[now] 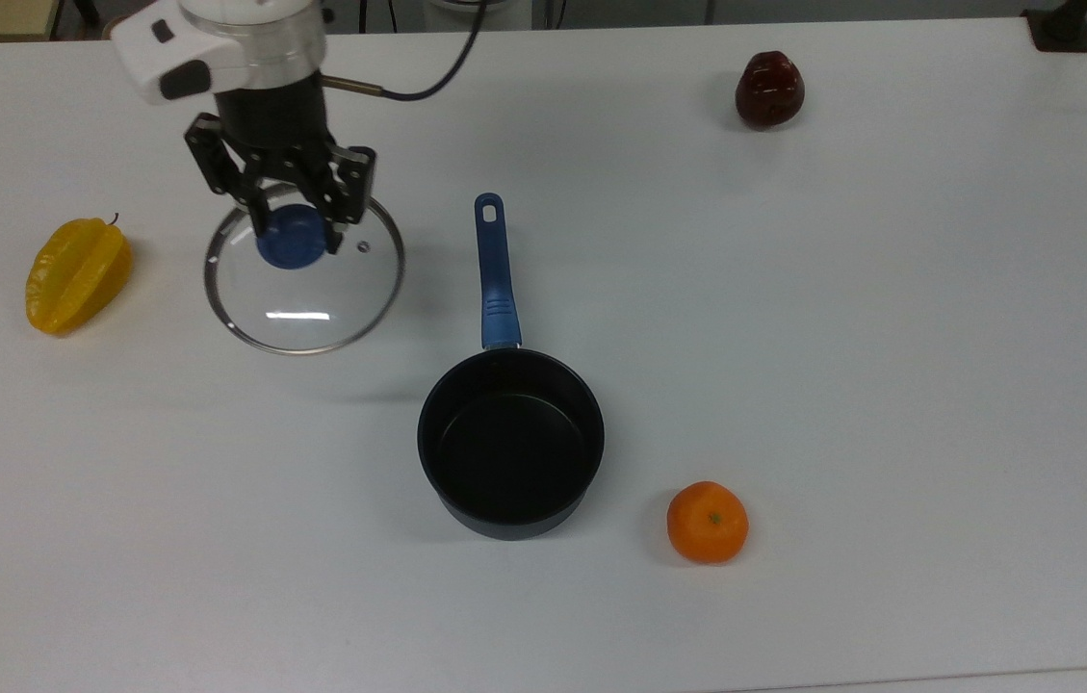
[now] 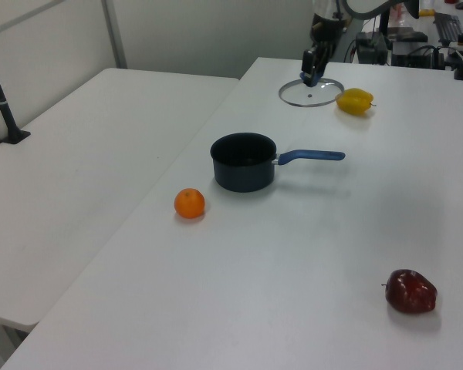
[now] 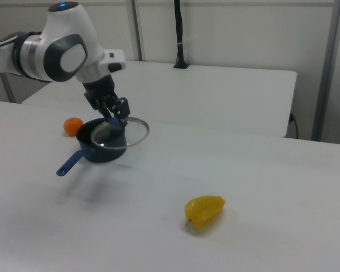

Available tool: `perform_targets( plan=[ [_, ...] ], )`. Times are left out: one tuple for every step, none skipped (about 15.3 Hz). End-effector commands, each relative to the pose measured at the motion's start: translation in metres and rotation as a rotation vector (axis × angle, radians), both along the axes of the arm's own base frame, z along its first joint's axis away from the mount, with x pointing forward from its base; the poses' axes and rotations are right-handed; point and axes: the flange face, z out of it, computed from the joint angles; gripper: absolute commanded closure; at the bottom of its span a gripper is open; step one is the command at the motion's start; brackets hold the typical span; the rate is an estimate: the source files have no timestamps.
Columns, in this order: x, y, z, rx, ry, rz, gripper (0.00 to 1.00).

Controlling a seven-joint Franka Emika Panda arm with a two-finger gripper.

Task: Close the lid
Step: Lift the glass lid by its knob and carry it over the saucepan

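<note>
A plain white table (image 1: 890, 385) fills the scene, with a second white table and grey wall panels behind it in the left view. Nearest the top view's bottom edge sits an orange (image 1: 708, 522), and just beyond it a black pot (image 1: 510, 442), open and empty, its blue handle (image 1: 494, 274) pointing away up the frame. Farther back, toward the top view's left, the gripper (image 1: 294, 234) pinches the blue knob (image 1: 291, 238) of the lid (image 1: 304, 279). The glass lid hangs level in the air, clear of the table and well apart from the pot, likely lifted high so that it can pass over the rim. A yellow starfruit (image 1: 77, 274) lies at the top view's far left. A dark red apple (image 1: 769, 90) rests at the far edge.
</note>
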Motion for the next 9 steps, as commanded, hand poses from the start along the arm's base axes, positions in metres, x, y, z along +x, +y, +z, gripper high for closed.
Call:
perform_targets(
  plan=[
    [0.022,0.058,0.021,-0.015,-0.052,0.084,0.59],
    [0.028,0.071,0.019,-0.018,-0.060,0.102,0.59],
    [0.032,0.088,0.023,-0.017,-0.089,0.129,0.59],
    [0.035,0.100,0.022,-0.016,-0.117,0.146,0.59],
    [0.037,0.108,0.023,-0.014,-0.153,0.162,0.59],
    [0.042,0.118,0.017,-0.012,-0.184,0.182,0.59],
    [0.048,0.128,0.006,-0.014,-0.204,0.203,0.59],
    [0.053,0.135,-0.004,-0.016,-0.221,0.216,0.59],
    [0.059,0.137,-0.017,-0.016,-0.239,0.220,0.59]
  ],
)
